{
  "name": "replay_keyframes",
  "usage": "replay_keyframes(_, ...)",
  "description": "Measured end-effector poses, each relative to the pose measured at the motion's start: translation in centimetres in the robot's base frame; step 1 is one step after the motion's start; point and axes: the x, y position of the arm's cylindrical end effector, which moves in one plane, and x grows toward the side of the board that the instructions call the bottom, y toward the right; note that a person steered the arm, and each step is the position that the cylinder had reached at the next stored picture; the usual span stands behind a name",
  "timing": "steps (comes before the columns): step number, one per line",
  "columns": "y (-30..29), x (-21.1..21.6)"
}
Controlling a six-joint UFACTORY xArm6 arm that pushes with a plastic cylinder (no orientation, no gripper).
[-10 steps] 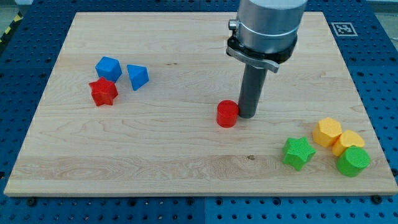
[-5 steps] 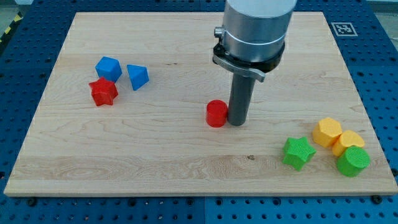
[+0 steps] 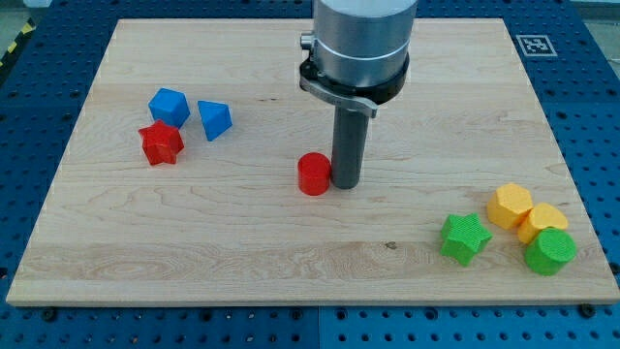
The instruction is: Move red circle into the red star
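Progress approx halfway: red circle [image 3: 314, 174] sits mid-board w/ my tip [image 3: 346, 184] touching its right side in the view, red star [image 3: 161, 143] well apart toward view's left, so contact not yet made. No jaws on this rig, just a rod. Surface: pale wooden board [image 3: 291, 262] on blue pegboard table [image 3: 601, 145]; rest of room not visible.
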Motion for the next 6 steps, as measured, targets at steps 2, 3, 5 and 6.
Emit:
replay_keyframes(2, -4.7, 1.0)
replay_keyframes(3, -7.5, 1.0)
replay_keyframes(5, -8.6, -1.4)
replay_keyframes(6, -10.2, -2.1)
